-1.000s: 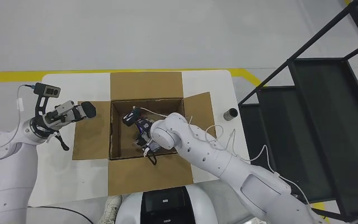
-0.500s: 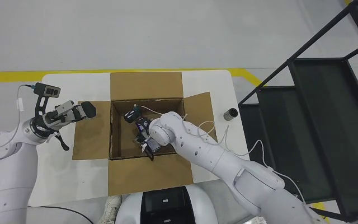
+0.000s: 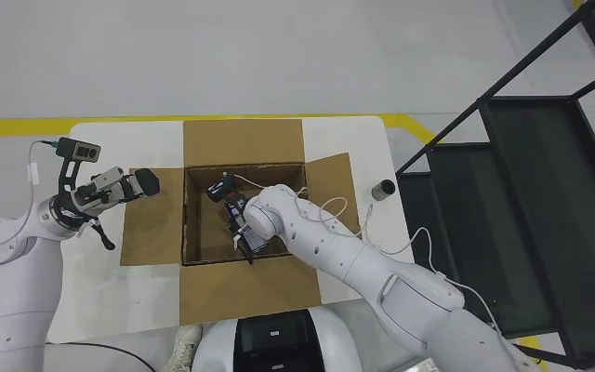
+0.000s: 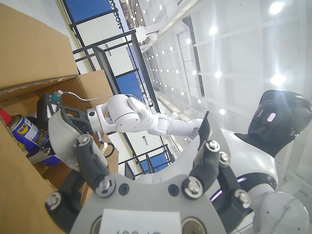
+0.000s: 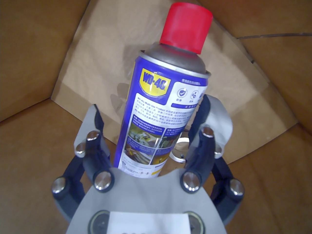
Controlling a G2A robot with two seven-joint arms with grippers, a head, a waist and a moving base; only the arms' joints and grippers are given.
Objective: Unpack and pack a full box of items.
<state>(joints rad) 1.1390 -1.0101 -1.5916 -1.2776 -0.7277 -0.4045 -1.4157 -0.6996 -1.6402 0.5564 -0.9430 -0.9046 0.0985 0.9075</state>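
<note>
1. The open brown cardboard box (image 3: 244, 139) sits in the middle of the top view on the white table (image 3: 112, 279), with all four flaps folded outward.
2. The right gripper (image 5: 151, 105) is down inside the box. It is still open around the blue spray can with a red cap (image 5: 160, 93), with one dark pad on each side of the can's lower body near its base.
3. The key relation is that the can's long axis runs straight out from the claw. The base is tucked toward the wrist and the red cap (image 5: 186, 27) points away, toward the brown paper lining the box floor. The can is tilted rather than upright.
4. A pale ring-shaped item (image 5: 180, 147) lies on the box floor just beside the can's lower end.
5. The left gripper (image 3: 141, 183) hangs at the left of the top view over the box's left flap. Its fingers are spread apart and hold nothing.
6. The right arm is the nearer one, and the left is well apart from the can.
7. Judgement: the next move, closing on the can, has to account for the cap-end reach and the box walls close around it.
8. A small dark cylinder (image 3: 382, 189) stands on the table at the right, outside the box.
</note>
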